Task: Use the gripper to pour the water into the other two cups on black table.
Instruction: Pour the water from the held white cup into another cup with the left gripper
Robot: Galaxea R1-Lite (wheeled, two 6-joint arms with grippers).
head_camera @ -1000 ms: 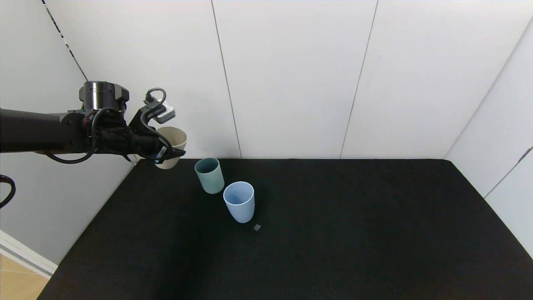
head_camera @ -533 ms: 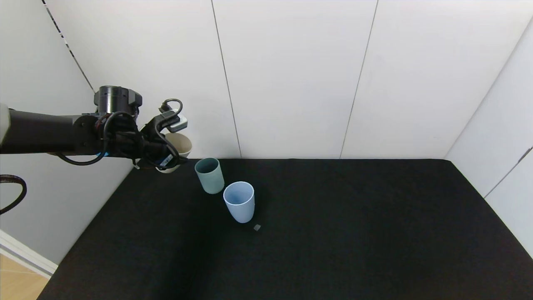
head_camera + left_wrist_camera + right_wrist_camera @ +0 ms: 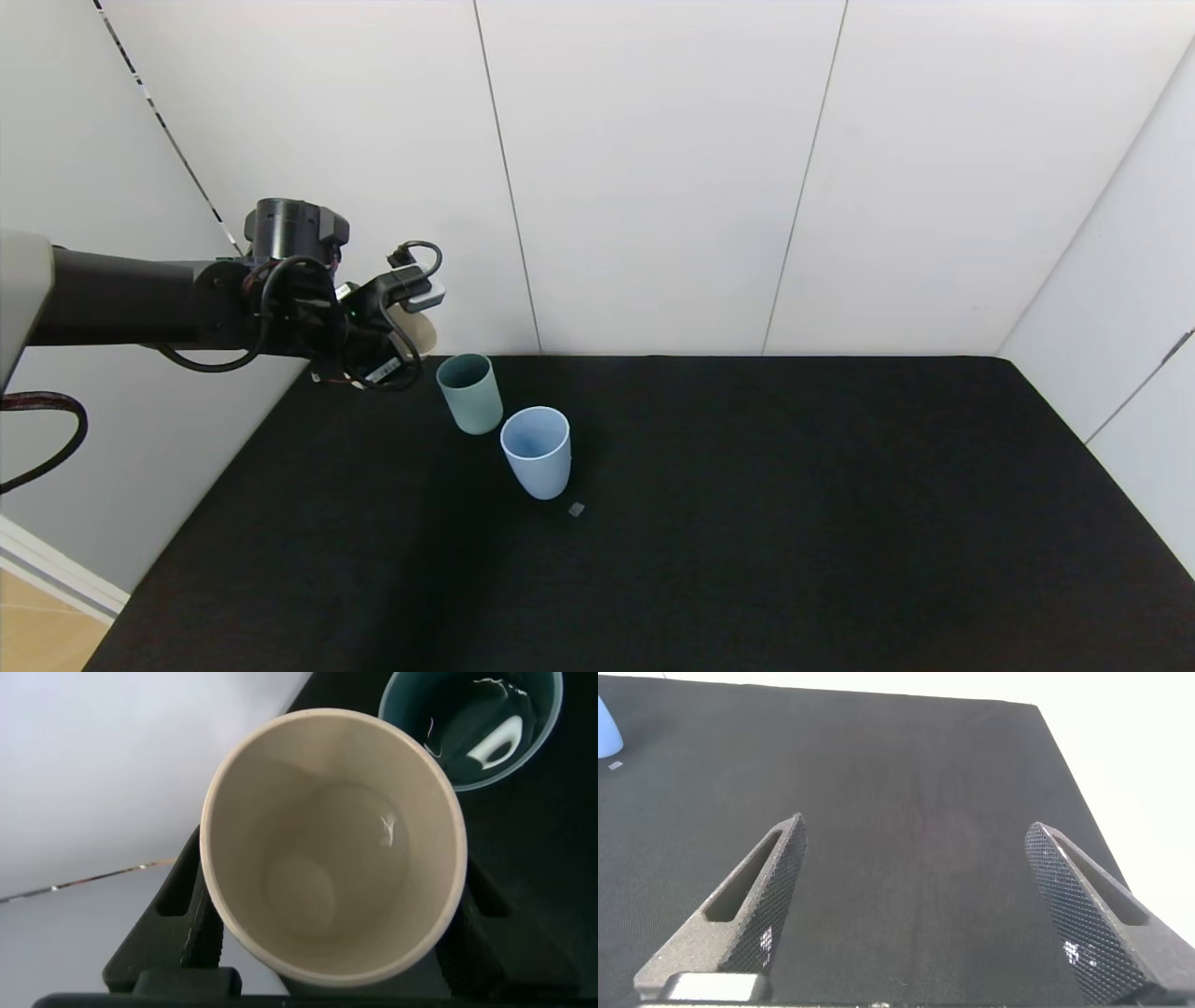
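My left gripper point(image 3: 400, 357) is shut on the cream-beige cup point(image 3: 422, 329) and holds it above the back left corner of the black table point(image 3: 747, 523), just left of the sage green cup point(image 3: 470, 394). The light blue cup point(image 3: 536, 452) stands in front and to the right of the green one. In the left wrist view the cream cup point(image 3: 334, 849) sits between the fingers point(image 3: 192, 919), its mouth facing the camera, with a small wet glint inside. The green cup point(image 3: 472, 723) beyond it shows bright glints inside. My right gripper point(image 3: 916, 826) is open and empty above bare table.
White wall panels stand close behind the table's back edge and along its left and right sides. A small grey chip point(image 3: 576, 509) lies just in front of the blue cup. The blue cup's edge point(image 3: 605, 723) shows far off in the right wrist view.
My left arm has carried the cream cup right and down, closer to the green cup. The cup now shows less behind the gripper. The two standing cups have not moved.
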